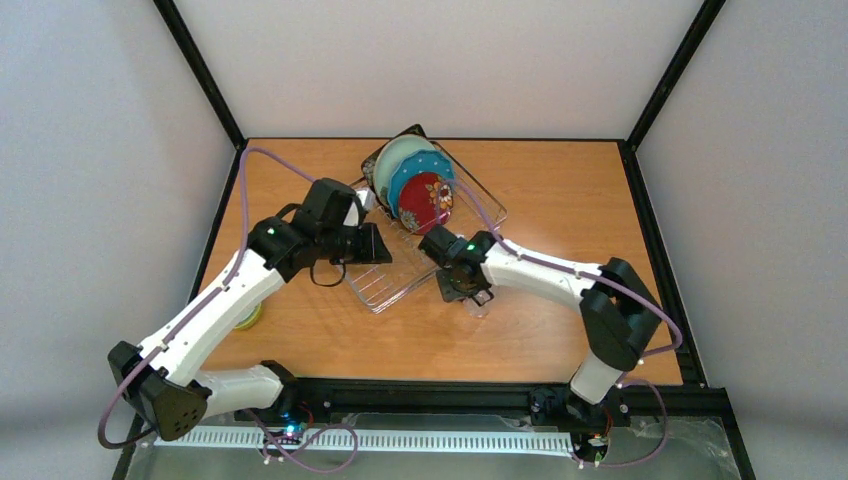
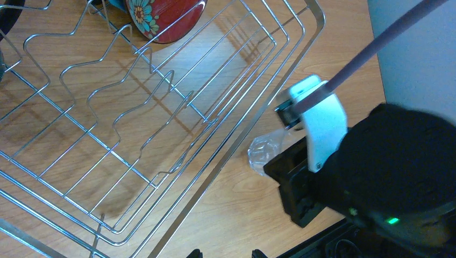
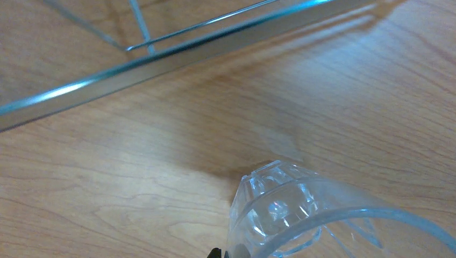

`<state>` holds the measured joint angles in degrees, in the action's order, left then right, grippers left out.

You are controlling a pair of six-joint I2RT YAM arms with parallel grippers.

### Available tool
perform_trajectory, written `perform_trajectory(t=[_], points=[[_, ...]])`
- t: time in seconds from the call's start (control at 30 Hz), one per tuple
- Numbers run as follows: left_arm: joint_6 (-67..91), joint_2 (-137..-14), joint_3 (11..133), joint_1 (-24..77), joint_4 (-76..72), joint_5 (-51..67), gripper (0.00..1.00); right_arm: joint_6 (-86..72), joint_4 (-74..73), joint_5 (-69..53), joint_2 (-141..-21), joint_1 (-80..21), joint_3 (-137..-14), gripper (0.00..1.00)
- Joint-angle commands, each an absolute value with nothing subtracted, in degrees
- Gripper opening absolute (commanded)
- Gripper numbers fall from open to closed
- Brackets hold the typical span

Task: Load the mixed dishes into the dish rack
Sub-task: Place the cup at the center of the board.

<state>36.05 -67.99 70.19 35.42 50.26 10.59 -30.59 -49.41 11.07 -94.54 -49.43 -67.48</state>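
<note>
The dish rack (image 1: pixel 385 292) stands mid-table, with a black square floral plate (image 1: pixel 413 131), a pale mint plate (image 1: pixel 398 155), a blue dotted plate (image 1: pixel 406 186) and a small red floral plate (image 1: pixel 425 196) upright at its far end. My right gripper (image 1: pixel 467 288) is just outside the rack's near right rim (image 3: pixel 161 59), low over the table. It is shut (image 3: pixel 226 252) on the wall of the clear glass cup (image 3: pixel 301 209), which is tilted. My left gripper (image 1: pixel 383 248) hovers open (image 2: pixel 226 253) over the rack's near part (image 2: pixel 231 145), holding nothing. From there the cup (image 2: pixel 264 151) and red plate (image 2: pixel 161 19) show.
A yellow-green bowl (image 1: pixel 247 318) lies near the table's left edge, mostly hidden under my left arm. A black frame rail (image 1: pixel 450 392) runs along the near edge. Bare wood lies to the right of the rack.
</note>
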Motion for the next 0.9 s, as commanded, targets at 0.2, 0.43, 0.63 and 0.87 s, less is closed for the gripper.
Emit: perform_trajectory(t=[0.2,0.43,0.63,0.87], points=[[34.89,-66.53,71.26,35.98,52.56,9.2,0.5,-30.09,-46.93,12.94,-99.05,-53.61,-70.07,0.02],[35.08,-66.96,71.15,35.89,52.47,8.84,0.53,-30.06,-47.93,13.65,-99.59,-53.61,-71.84,0.1],[35.16,-67.58,71.03,35.89,52.22,8.95,0.55,-30.32,-49.64,14.72,-99.82,-53.57,-73.56,0.25],[35.29,-67.96,71.06,35.9,52.13,9.39,0.55,-30.75,-49.77,15.01,-99.4,-53.58,-72.63,0.42]])
